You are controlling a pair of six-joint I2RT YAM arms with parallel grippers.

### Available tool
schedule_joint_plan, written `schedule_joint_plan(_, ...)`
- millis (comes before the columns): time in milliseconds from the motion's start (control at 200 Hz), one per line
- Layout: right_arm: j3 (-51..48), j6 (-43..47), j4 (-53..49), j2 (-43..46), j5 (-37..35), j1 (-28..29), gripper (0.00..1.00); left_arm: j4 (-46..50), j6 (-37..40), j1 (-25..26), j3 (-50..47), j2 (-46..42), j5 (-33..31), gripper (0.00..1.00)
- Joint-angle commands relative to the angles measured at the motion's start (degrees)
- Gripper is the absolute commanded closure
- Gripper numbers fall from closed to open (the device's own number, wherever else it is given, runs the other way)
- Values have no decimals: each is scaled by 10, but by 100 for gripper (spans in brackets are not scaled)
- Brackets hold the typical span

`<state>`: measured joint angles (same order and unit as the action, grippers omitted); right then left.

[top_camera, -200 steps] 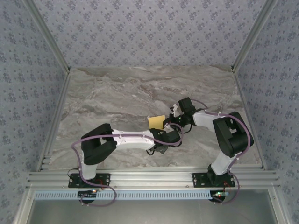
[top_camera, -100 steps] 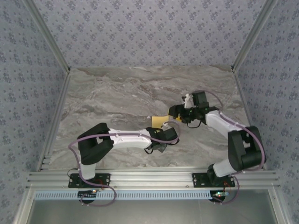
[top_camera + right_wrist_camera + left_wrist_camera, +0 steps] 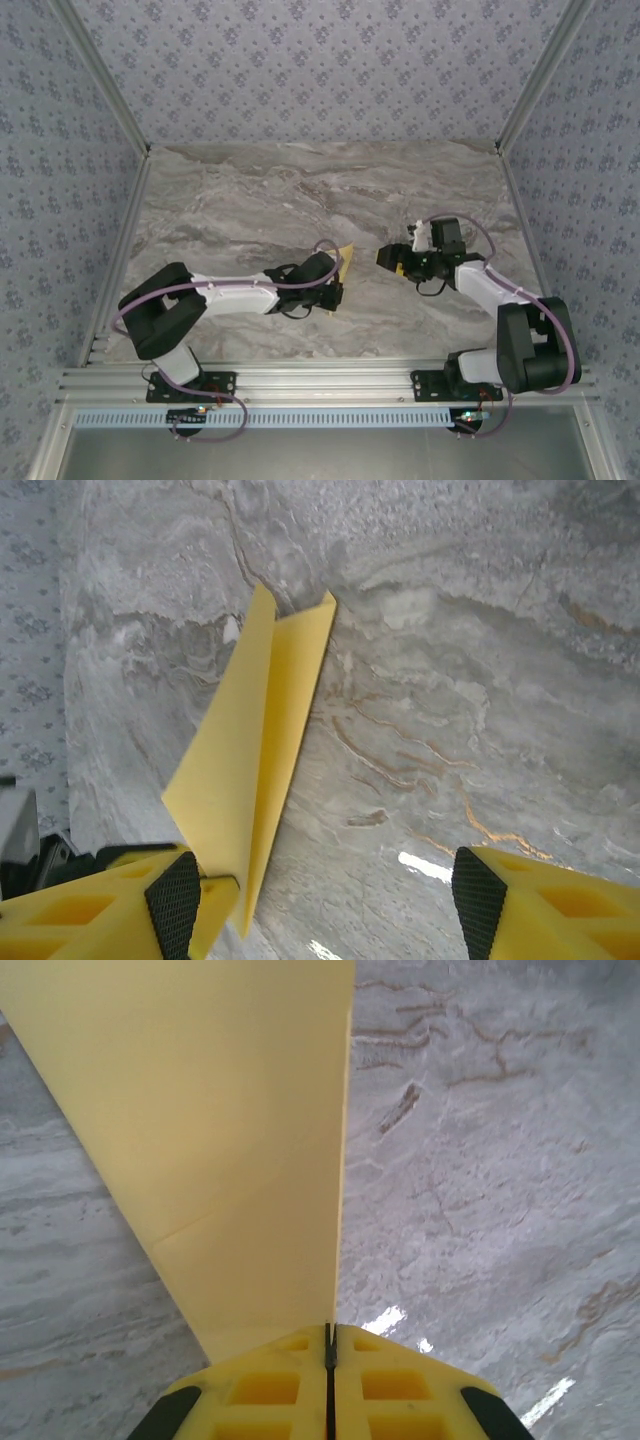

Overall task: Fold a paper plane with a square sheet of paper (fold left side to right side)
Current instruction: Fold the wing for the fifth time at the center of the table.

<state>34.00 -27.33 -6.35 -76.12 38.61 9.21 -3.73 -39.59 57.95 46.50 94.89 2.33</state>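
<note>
The yellow sheet of paper [image 3: 347, 261] is folded into a slim pointed shape with a centre crease, much like a paper plane. It stands on edge just above the marble table, near the middle. My left gripper [image 3: 333, 288] is shut on its near end; in the left wrist view the paper [image 3: 220, 1140] rises straight out of the closed jaws of that gripper [image 3: 330, 1335]. My right gripper [image 3: 392, 258] is open, a short way to the right of the paper and apart from it. In the right wrist view the paper [image 3: 250, 770] sits beside the left fingertip of the right gripper [image 3: 325, 905].
The grey marble table [image 3: 250, 200] is bare around the arms. Patterned walls [image 3: 320, 70] and metal frame posts close it in at the back and sides. An aluminium rail [image 3: 320, 380] runs along the near edge.
My right gripper has opened, let go of the paper and drawn back to the right. My left arm has swung its elbow left, and the paper now stands on edge in its grip.
</note>
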Motion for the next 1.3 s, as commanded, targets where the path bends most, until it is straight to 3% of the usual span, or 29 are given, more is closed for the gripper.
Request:
schedule_joint_plan(0, -6, 23, 40, -13, 14, 16, 29, -138, -55, -12, -29, -13, 82, 94)
schedule_joint_plan(355, -13, 8, 141, -88, 51, 56, 30, -337, -148, -48, -105, 16, 152, 96)
schedule_joint_plan(1299, 17, -31, 211, -186, 24, 105, 42, -564, -275, -79, -148, 150, 207, 100)
